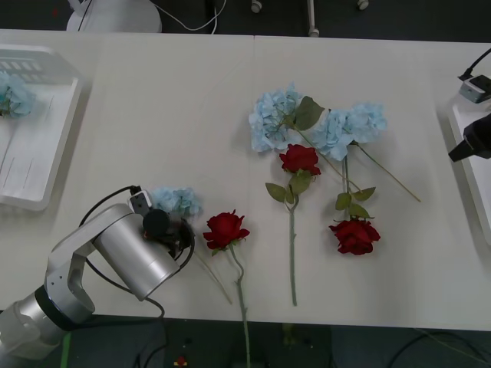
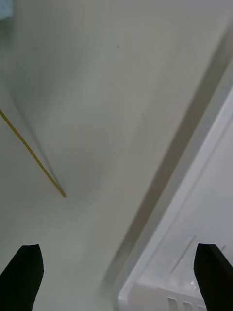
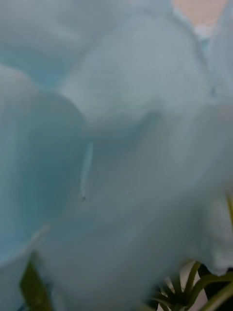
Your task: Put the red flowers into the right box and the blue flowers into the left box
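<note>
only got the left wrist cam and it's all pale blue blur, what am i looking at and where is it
observer: a blue flower lying near the table's front edge on the robot's left. The left gripper is right at it.
operator: where's the basket it goes in
observer: the basket sits at the table's far left edge, with one other blue bloom inside it.
operator: is the other arm in the way
observer: no, the right gripper is open at the table's far right, by the rim of the bin.
</note>
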Tool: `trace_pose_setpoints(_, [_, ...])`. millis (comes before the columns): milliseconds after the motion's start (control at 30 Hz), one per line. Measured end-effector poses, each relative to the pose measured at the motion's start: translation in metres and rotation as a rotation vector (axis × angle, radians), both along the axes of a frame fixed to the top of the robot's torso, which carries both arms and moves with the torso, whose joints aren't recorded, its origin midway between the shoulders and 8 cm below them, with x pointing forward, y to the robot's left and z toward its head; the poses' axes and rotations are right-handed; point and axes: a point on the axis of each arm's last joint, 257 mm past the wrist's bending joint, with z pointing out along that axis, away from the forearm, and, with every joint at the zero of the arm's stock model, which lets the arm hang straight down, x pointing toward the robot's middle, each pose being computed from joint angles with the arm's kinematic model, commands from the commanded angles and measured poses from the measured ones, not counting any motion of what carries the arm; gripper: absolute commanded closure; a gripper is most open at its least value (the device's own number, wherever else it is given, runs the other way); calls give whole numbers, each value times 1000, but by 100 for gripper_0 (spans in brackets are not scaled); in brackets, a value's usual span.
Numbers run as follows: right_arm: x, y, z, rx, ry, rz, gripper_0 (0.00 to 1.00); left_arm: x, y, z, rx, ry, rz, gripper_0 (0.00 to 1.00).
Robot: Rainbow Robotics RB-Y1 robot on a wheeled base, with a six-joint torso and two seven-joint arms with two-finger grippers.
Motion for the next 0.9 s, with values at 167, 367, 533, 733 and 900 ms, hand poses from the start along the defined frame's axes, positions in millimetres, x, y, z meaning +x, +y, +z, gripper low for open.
trace_pose_setpoints(167, [15,51,-3,90,-6,-18,9,4,-1,1,6,-6,-16,100])
trace_pose_setpoints(367, [33,98,-18,106,-34,32,9,6,-3,2,0,-14,-21,100])
trace_pose_setpoints(533, [47,118,-46,156,-43,6,8,11,-7,10,-23,-31,-22,100])
trace_pose_setpoints(733, [57,129,-75,170,-59,-17,8,24,-11,59,-164,-57,22,100])
trace_pose_setpoints(900, [57,134,-93,146,-54,-5,8,38,9,121,-248,-89,2,100])
